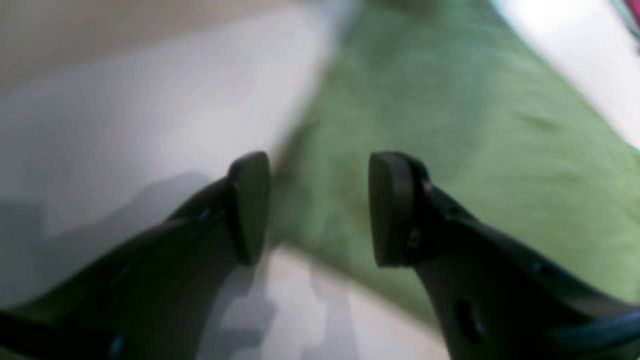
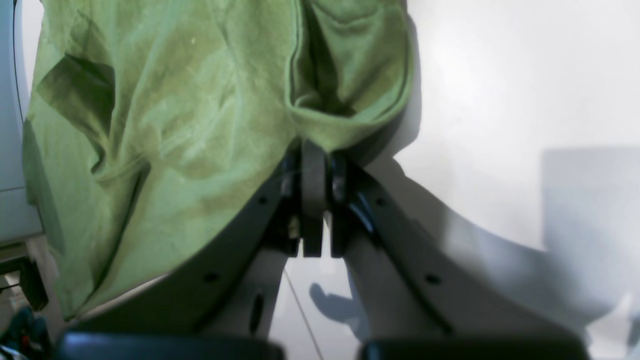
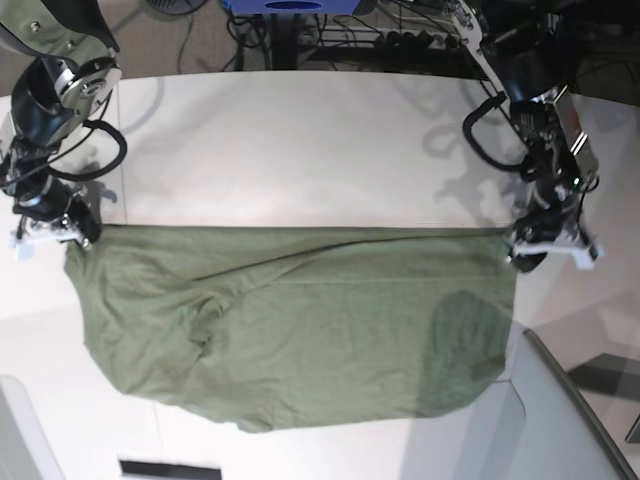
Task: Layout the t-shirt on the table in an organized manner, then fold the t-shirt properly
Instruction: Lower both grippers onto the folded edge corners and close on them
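Large smooth white tabletop: fills the base view. Plain olive-green wrinkly cotton t-shirt: lower half of frame, long axis left to right, top edge taut between both arms. Grey angled panel: lower right, overlapping the hem corner. Right pincer: clamped on the left corner. Left pincer: fingers apart, straddling the right corner, gripping nothing.

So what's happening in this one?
A two-armed robot is spreading an olive-green cotton t-shirt on the white table. The right gripper is shut on one corner of the shirt's far edge. The left gripper sits at the opposite corner with its jaws apart. The shirt lies mostly flat, still wrinkled and not yet folded.
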